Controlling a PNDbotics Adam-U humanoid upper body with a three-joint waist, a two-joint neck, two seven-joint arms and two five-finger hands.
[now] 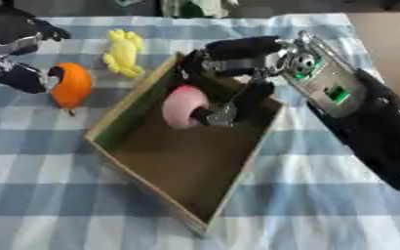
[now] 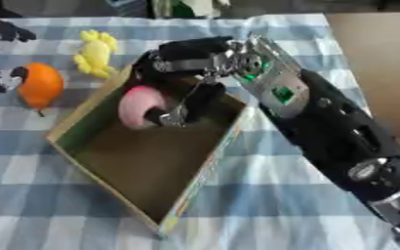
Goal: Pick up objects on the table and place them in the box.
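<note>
The right hand [image 1: 229,73] reaches in from the right over the box's [image 1: 152,190] far end, fingers curled round a pink object [image 1: 183,106] held just inside. Releasing it low would stop it bouncing out (a judgement). At far left the left hand [image 1: 20,75] is open beside an orange object [image 1: 71,84] on the checked counter [image 1: 323,205]; a yellow object [image 1: 124,52] lies nearby.

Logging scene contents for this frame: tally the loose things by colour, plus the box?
Pink: 1, a round thing held by the right hand inside the box
Orange: 1, a rounded thing at the left hand, outside the box
Yellow: 1, a toy on the cloth
Box: 1
Total: 4
</note>
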